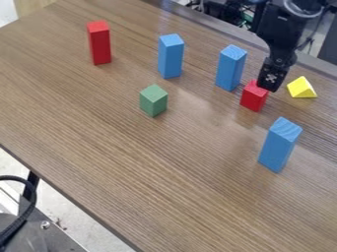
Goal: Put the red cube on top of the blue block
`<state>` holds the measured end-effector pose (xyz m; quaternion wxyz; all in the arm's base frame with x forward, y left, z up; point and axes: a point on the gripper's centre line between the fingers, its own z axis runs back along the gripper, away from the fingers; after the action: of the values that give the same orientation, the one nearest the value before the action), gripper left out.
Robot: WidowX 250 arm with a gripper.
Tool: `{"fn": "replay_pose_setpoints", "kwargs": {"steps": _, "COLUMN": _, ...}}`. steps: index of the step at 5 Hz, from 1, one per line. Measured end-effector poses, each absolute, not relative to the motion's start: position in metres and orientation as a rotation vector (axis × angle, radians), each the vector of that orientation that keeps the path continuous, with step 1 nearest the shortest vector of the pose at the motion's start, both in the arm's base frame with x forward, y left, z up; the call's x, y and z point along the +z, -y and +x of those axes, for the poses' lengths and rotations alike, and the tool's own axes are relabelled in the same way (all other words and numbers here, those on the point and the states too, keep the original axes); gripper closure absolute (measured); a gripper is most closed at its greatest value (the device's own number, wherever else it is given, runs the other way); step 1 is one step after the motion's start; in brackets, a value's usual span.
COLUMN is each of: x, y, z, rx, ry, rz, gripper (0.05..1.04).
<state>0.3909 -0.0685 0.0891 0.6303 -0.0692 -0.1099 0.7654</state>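
Red cube (252, 98) at gripper (266, 86), whether clamped unclear, blue blocks (229, 71) standing, long axes vertical

Arm (275, 30) hung in from 1 o'clock; gripper (266, 86) was at 2 o'clock, pointed down, canted toward 7 o'clock.
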Motion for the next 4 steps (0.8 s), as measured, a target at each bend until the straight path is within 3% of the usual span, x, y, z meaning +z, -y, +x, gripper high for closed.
{"fn": "replay_pose_setpoints", "kwargs": {"steps": 2, "x": 0.072, "y": 0.063, "z": 0.390, "rx": 1.682, "ry": 0.148, "rz": -0.142, "gripper": 0.083}}
{"fn": "replay_pose_setpoints", "kwargs": {"steps": 4, "x": 0.055, "y": 0.059, "z": 0.390, "rx": 1.661, "ry": 0.159, "rz": -0.125, "gripper": 0.083}}
